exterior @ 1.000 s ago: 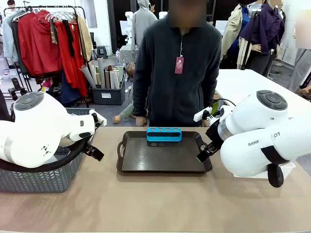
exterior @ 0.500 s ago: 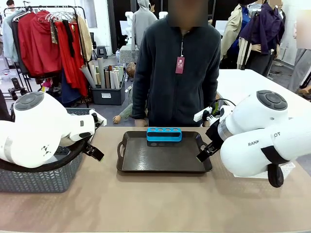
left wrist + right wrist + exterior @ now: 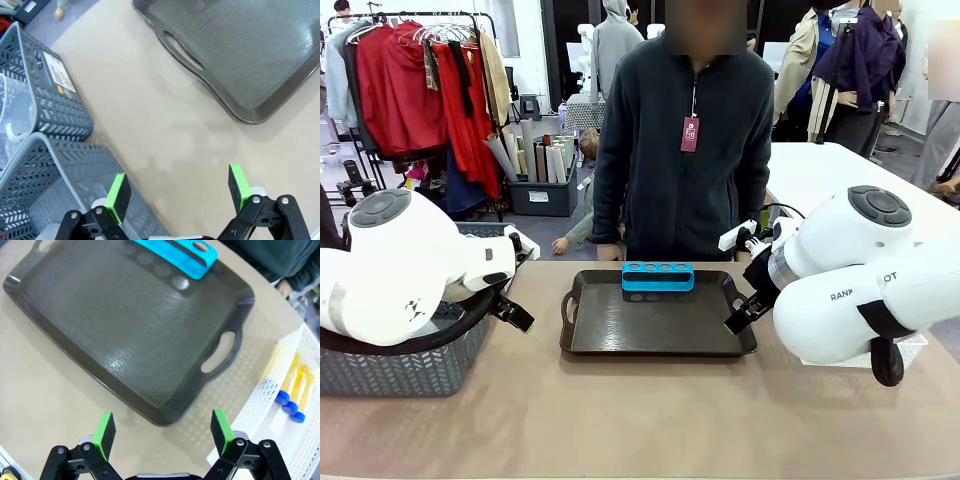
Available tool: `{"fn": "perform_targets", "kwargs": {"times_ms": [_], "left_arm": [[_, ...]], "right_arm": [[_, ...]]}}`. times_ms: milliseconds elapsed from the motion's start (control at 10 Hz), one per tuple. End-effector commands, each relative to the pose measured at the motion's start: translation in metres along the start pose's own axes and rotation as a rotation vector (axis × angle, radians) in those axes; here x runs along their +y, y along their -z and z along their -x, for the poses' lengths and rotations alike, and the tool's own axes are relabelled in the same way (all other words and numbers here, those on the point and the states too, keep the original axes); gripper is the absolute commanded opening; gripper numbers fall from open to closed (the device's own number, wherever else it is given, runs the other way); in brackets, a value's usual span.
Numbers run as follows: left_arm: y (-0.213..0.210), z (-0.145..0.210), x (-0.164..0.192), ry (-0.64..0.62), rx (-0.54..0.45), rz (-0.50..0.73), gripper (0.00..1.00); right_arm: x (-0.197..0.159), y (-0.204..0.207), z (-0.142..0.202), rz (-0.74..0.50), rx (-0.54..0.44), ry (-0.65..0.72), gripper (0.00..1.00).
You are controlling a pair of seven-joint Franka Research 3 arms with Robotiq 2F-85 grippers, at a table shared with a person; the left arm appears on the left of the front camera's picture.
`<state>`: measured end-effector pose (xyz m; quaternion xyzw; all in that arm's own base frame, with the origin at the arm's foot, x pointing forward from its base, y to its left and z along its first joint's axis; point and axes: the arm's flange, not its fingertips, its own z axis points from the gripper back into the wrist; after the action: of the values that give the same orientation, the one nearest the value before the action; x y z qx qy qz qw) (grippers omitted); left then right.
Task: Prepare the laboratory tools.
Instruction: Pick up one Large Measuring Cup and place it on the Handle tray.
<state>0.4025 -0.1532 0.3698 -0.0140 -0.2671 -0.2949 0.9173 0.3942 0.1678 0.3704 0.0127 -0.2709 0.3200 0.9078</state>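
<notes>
- The left gripper (image 3: 177, 187) hung empty, its fingers spread wide, between a grey basket (image 3: 55, 100) and the dark tray (image 3: 260, 55).
- The right gripper (image 3: 162, 426) was spread and empty too, at the tray's edge.
- Yellow tubes with blue caps (image 3: 289, 377) lay in the white mesh basket (image 3: 250, 415) beside the tray.

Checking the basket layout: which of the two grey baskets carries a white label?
The farther grey basket, away from the left tool, has a white label on its wall; the nearer grey basket, beside the tool, shows none.
</notes>
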Motion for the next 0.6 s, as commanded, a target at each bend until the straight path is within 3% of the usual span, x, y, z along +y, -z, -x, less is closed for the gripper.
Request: {"fn": "perform_targets", "kwargs": {"times_ms": [0,500], "left_arm": [[-0.001,-0.006,-0.007,0.04,-0.002,0.03,1.0],[-0.041,0.013,-0.016,0.186,-0.106,0.059,1.0]], "right_arm": [[0.0,-0.006,0.0,-0.07,0.029,0.005,1.0],[0.004,-0.024,-0.012,-0.213,0.079,0.005,1.0]]}}
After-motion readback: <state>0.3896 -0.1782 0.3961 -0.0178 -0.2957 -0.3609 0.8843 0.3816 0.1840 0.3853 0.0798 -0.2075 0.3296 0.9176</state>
